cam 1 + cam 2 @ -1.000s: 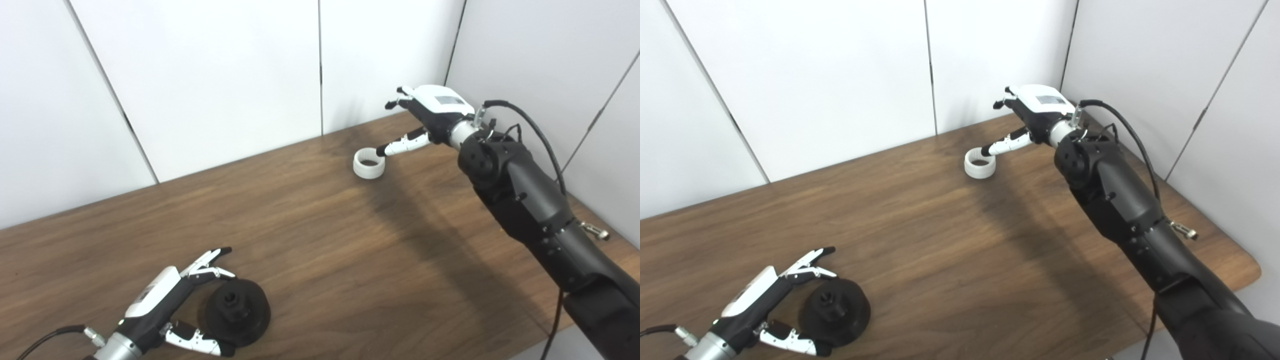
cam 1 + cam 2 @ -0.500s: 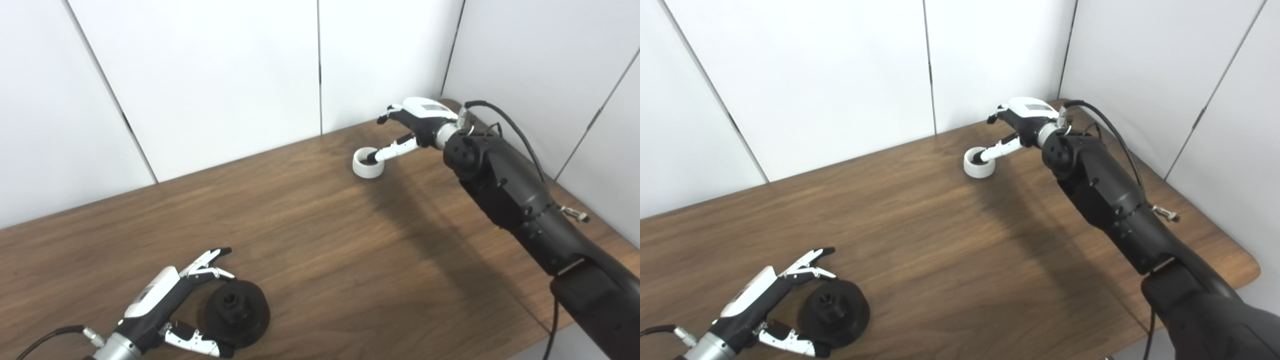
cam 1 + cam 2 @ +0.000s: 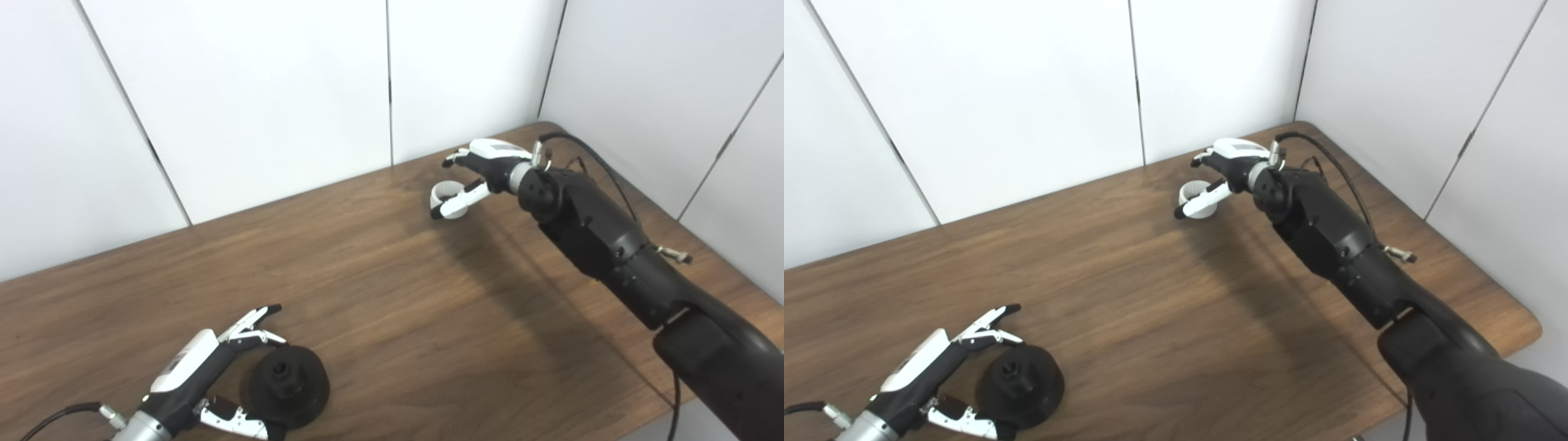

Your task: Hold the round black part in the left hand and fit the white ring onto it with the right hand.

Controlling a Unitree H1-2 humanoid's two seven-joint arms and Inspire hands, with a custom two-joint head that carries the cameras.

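Observation:
The round black part [image 3: 288,383] lies flat on the wooden table [image 3: 392,294] at the front left. My left hand [image 3: 196,367] holds it, with its fingers past the far edge and its thumb by the near edge. The white ring [image 3: 456,212] stands on the table at the back right. My right hand [image 3: 484,168] is low over it, open. Its thumb slants across the ring's near side, and its fingers [image 3: 454,159] hover behind the ring, apart from it. I cannot tell whether the thumb touches the ring.
White wall panels close the table off at the back and on the right. The table's rounded front right corner [image 3: 1528,331] shows to the right of my right arm. A black cable [image 3: 588,150] loops off the right wrist.
My right hand has come down and to the left; its thumb, first beside the ring, now lies across its near side. The left hand and black part have stayed put.

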